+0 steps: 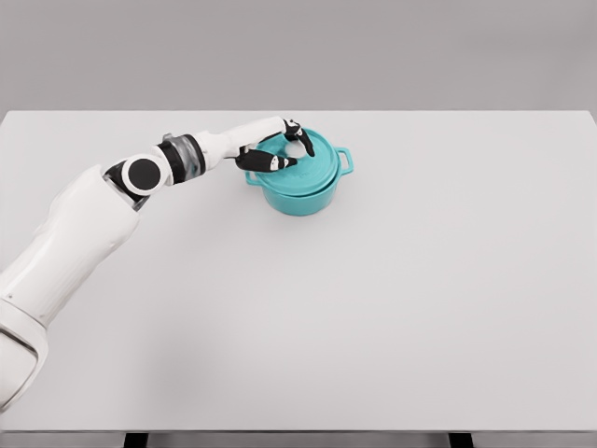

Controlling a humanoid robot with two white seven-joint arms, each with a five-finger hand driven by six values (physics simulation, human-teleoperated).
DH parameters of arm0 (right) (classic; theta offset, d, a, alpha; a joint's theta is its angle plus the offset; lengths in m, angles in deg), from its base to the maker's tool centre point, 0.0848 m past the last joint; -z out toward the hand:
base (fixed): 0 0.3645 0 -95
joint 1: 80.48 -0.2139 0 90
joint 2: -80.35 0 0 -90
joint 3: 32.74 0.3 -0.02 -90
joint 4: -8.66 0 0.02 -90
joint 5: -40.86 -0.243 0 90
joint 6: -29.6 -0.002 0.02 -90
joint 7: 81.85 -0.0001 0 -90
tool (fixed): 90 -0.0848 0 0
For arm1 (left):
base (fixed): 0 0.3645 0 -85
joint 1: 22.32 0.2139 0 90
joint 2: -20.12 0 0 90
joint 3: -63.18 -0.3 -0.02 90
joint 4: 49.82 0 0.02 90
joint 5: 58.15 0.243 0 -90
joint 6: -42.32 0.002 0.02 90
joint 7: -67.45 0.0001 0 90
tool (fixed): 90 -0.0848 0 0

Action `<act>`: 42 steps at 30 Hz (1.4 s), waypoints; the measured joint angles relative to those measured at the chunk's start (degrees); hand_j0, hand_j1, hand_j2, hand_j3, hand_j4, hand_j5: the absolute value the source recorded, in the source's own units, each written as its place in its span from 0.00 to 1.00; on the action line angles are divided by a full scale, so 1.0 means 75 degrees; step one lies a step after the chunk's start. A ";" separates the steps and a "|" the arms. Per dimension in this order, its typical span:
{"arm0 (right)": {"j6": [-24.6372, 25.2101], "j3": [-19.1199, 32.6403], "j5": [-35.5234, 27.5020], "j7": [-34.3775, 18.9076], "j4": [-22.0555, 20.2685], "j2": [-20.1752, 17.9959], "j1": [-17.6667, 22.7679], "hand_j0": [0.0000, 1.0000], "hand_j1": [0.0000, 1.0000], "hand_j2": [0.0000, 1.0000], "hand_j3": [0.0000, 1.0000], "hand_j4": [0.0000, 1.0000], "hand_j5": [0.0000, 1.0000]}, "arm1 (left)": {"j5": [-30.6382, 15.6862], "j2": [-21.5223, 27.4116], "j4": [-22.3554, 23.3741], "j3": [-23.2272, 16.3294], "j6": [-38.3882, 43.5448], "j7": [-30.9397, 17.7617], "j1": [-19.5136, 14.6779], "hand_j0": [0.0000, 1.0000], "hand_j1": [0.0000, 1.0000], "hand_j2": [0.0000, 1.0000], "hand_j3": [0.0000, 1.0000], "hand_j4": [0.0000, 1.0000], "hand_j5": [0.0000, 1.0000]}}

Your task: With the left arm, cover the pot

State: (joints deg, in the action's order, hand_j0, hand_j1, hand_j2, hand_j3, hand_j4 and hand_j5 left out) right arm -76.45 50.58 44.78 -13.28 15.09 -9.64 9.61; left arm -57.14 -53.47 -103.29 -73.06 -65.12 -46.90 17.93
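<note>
One container stands on the white desk [392,308] in the head view: a teal pot [300,191], round, with a small loop handle sticking out on its right side and another partly hidden on its left. It sits in the far half of the desk, about at the middle from left to right. A teal lid [312,165] of the same colour lies on top of the pot, tilted slightly on the rim, so what is inside the pot cannot be seen. A pale knob [297,148] shows at the middle of the lid.

One arm is in view, white with a dark joint ring, coming in from the lower left and reaching across the desk to the pot. Its left robot hand [278,149] is over the left part of the lid. The dark-tipped fingers [272,162] are curled, some lying on the lid's top, and others arching over the knob on its far side. The robot hand seems closed around the knob, though how tight the grip is cannot be told at this size.
</note>
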 measured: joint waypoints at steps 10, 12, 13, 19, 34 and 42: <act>0.0000 0.0000 0.0000 0.0000 -0.0001 0.0000 0.0000 1.00 1.00 1.00 1.00 1.00 1.00 | -0.0010 -0.0043 0.0007 -0.0009 -0.0032 0.0023 0.0012 0.51 0.51 0.51 0.51 0.51 0.51; 0.0000 0.0000 0.0000 0.0000 0.0002 0.0000 0.0000 1.00 1.00 1.00 1.00 1.00 1.00 | -0.0008 -0.0052 0.0006 -0.0011 -0.0038 0.0022 0.0012 0.51 0.51 0.51 0.51 0.51 0.51; 0.0000 0.0000 0.0000 0.0000 0.0001 0.0000 0.0000 1.00 1.00 1.00 1.00 1.00 1.00 | -0.0006 -0.0056 0.0005 -0.0013 -0.0040 0.0021 0.0012 0.51 0.51 0.51 0.51 0.51 0.51; 0.0000 0.0000 0.0000 -0.0001 -0.0001 0.0000 0.0000 1.00 1.00 1.00 1.00 1.00 1.00 | -0.0005 -0.0054 0.0002 -0.0010 -0.0047 0.0016 0.0012 0.62 0.62 0.62 0.62 0.62 0.62; 0.0000 0.0000 0.0000 0.0000 -0.0001 0.0000 0.0000 1.00 1.00 1.00 1.00 1.00 1.00 | -0.0032 -0.0036 -0.0007 -0.0008 -0.0058 0.0010 0.0012 0.68 0.68 0.68 0.68 0.68 0.68; 0.0000 0.0000 0.0000 0.0000 0.0000 0.0000 0.0000 1.00 1.00 1.00 1.00 1.00 1.00 | -0.0027 -0.0038 -0.0002 -0.0013 -0.0061 -0.0003 0.0000 0.71 0.71 0.71 0.71 0.71 0.71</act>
State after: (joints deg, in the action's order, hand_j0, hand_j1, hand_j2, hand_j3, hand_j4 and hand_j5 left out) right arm -76.45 50.58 44.78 -13.28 15.09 -9.64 9.61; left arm -57.34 -53.76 -103.30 -73.15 -65.58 -46.92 17.93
